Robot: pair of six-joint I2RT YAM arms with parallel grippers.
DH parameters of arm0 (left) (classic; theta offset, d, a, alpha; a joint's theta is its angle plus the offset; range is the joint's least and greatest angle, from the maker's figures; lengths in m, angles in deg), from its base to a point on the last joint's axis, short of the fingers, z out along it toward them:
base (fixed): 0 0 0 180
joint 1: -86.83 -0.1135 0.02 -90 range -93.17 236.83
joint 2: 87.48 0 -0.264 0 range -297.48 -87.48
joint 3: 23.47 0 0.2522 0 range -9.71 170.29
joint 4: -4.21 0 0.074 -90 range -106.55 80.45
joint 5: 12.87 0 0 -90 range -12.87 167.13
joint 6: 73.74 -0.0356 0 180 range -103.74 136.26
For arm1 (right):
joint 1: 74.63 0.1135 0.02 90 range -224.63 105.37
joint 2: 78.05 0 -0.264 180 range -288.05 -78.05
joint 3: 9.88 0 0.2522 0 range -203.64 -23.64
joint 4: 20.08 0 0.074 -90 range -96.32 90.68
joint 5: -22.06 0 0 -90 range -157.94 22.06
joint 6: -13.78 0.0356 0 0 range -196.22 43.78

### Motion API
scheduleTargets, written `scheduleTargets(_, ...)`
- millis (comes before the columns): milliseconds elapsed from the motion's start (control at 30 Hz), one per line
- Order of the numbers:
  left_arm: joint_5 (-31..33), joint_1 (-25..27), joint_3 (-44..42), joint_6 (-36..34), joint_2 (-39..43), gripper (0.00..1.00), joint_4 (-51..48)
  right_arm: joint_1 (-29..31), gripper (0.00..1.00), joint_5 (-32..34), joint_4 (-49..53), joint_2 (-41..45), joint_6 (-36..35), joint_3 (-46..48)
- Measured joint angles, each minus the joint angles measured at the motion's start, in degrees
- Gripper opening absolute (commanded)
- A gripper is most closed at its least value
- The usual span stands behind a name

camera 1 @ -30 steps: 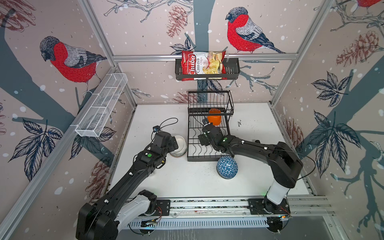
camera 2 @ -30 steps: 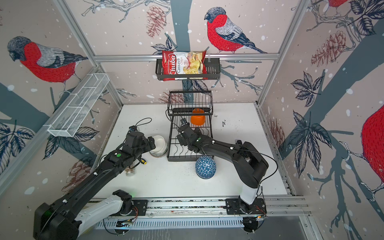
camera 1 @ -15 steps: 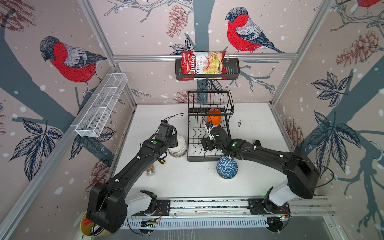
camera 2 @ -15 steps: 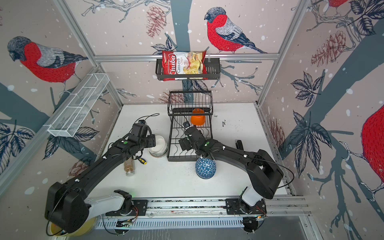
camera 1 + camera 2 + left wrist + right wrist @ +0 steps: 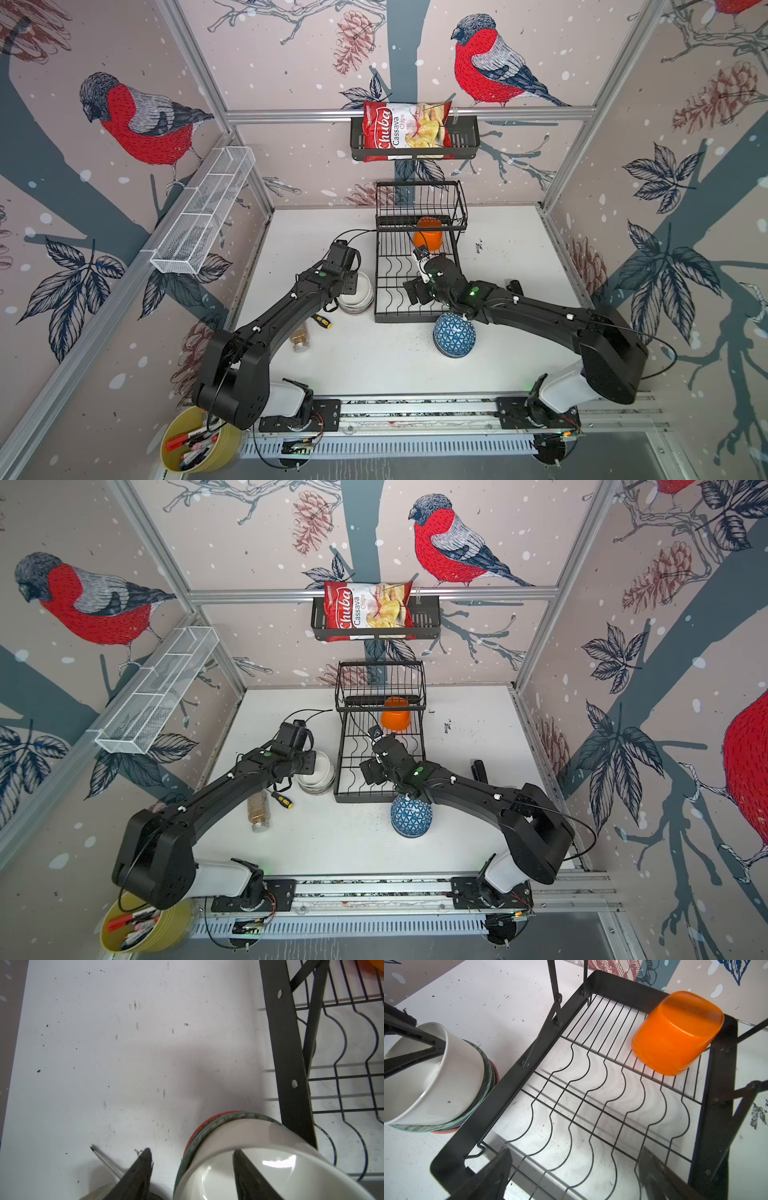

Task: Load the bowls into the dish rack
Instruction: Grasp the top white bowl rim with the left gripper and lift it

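- While the left gripper [image 5: 191, 1150] stands partly open, its jaws straddle the wall of the plain white round ceramic bowl [image 5: 239, 1136]; the outer finger [image 5: 143, 1167] is clear of the wall, so nothing is gripped
- That bowl tops a stack of patterned bowls with green and red rims [image 5: 489, 1076] on the white table [image 5: 374, 365], just beside the large black wire dish rack [image 5: 714, 1084]
- Right gripper [image 5: 575, 1176]: wide open above the rack's curved dividers, holding nothing
- Orange rounded-square plastic bowl [image 5: 675, 1032]: upside down in the rack's far corner
- Both top views alone show the blue patterned ceramic bowl [image 5: 454, 340] [image 5: 411, 816], inverted just in front of the rack; finger placement shows only in the wrist views
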Motion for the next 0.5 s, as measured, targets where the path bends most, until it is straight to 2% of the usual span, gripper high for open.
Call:
scheduleTargets(133,-0.57,0.00,0.50,-1.62,-0.83,0.35,0.81,0.00,0.96,-0.07,0.00,0.00,-0.02,0.02)
scheduleTargets(233,-1.07,0.00,0.57,-3.15,-1.40,0.28,0.83,0.00,0.96,-0.46,0.00,0.00,-0.02,0.11)
scheduleTargets(400,-1.01,-0.07,1.01,-4.57,-2.21,0.22,0.94,0.00,0.96,-0.46,0.00,-0.17,-0.02,0.11)
scheduleTargets(500,-0.98,-0.07,1.01,-5.40,-2.19,0.21,0.87,0.00,0.96,-0.55,0.00,-0.37,-0.02,0.11)
